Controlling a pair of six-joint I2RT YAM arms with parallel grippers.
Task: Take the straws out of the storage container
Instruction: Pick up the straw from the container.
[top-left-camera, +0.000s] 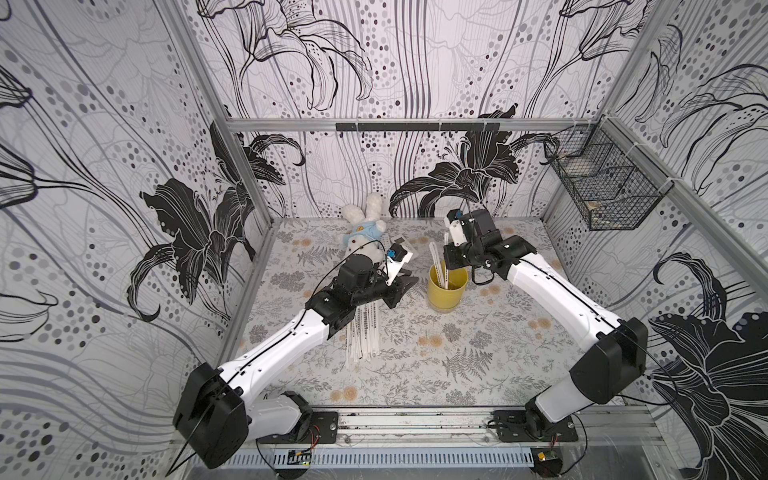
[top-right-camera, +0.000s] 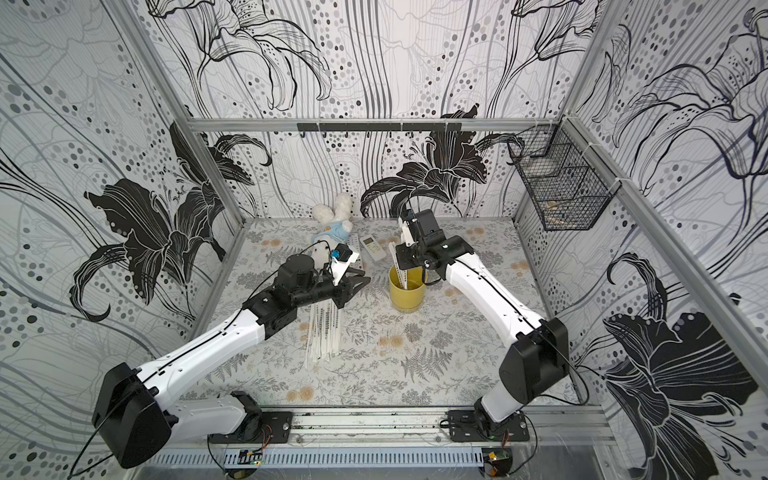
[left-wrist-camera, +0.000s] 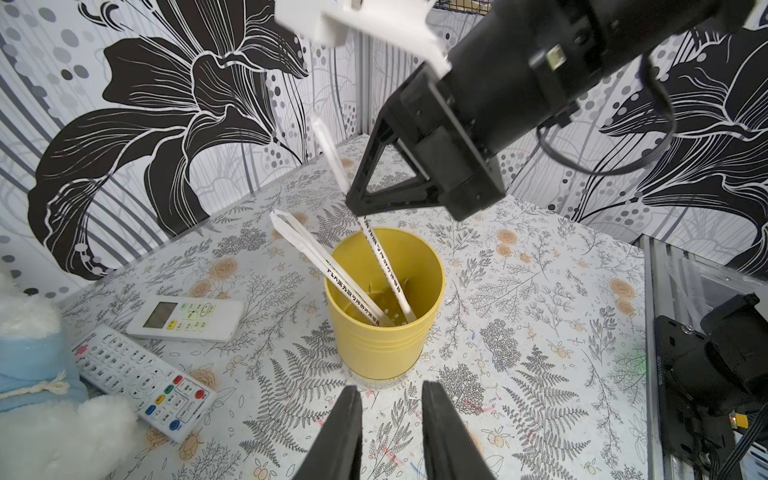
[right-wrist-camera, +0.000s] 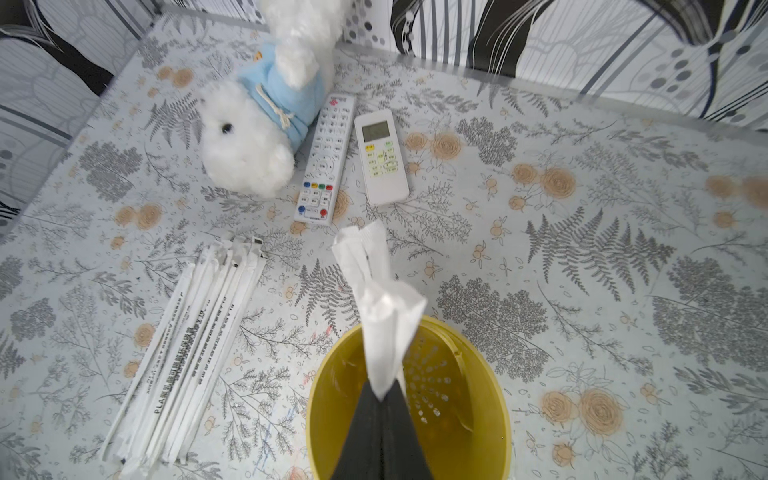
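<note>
Well, the yellow cup stands upright on the flowery table. In both top views it sits a bit toward 2 o'clock from the table's middle.

The right gripper hangs just over the cup's mouth, pointing down. Its jaws are pinched tight together on one straw. The top of that straw pokes up past the jaws, and its low end is down inside the cup. Two more straws lean on the cup's rim on the side toward 11 o'clock. Their tops stick out well above the rim.

The left gripper floats near the cup on its 9 o'clock side and does not touch it. Its jaws are about a quarter open, with nothing between them.

A big bunch of straws lies flat on the table at 8 o'clock from the cup. They lie side by side, partly under the left arm.

Far back at 11 o'clock lies a white plush bunny in a blue jacket. Two white remote controls lie side by side just next to it, between the bunny and the cup. A black wire basket hangs on the wall at 2 o'clock.
</note>
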